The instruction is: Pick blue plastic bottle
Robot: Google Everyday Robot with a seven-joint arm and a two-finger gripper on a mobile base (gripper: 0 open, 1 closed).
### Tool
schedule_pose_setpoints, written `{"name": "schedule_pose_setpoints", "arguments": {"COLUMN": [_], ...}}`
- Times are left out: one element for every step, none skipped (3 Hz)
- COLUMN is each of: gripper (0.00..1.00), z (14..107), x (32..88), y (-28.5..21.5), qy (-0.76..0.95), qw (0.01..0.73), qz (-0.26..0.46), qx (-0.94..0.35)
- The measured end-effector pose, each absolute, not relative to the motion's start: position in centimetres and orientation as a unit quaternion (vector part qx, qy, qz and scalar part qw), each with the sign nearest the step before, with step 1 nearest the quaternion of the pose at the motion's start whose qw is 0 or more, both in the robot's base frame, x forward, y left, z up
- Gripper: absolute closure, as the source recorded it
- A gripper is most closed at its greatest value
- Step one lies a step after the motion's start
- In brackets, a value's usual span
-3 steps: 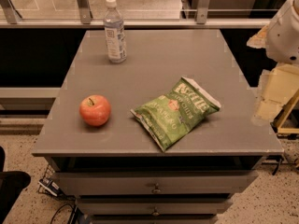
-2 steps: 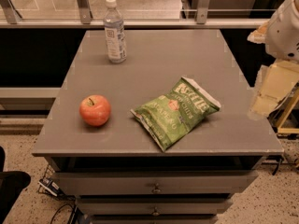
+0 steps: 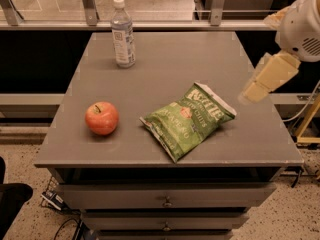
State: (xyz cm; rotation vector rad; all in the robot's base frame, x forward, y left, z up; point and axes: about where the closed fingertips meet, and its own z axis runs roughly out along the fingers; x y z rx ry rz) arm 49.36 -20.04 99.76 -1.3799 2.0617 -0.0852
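Observation:
The blue plastic bottle (image 3: pixel 123 34) stands upright at the far left of the grey table (image 3: pixel 165 74); it is clear, with a white cap and a pale label bearing a dark square code. My gripper (image 3: pixel 256 90) hangs above the table's right edge, on the end of the white arm (image 3: pixel 302 29) that comes in from the upper right. It is far to the right of the bottle and nearer to me, just right of the chip bag. It holds nothing that I can see.
A red apple (image 3: pixel 101 118) sits at the front left. A green chip bag (image 3: pixel 187 120) lies at the front middle, between gripper and apple. A metal railing (image 3: pixel 150 24) runs behind the table. Drawers (image 3: pixel 165 201) are below its front edge.
The gripper has moved left and slightly up, from beyond the table's right edge to over it. The bottle, apple and bag have not moved.

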Motion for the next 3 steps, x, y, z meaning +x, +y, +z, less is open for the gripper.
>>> {"name": "schedule_pose_setpoints", "arguments": {"gripper": [0.00, 0.00, 0.00], "z": [101.2, 103.2, 104.5], "x": [52.9, 56.7, 59.3], "y": [-17.6, -15.3, -12.7], "qy": [0.761, 0.724, 0.684], "qw": [0.419, 0.512, 0.588], "qz": [0.007, 0.053, 0.108], "qx": [-0.495, -0.460, -0.419]}}
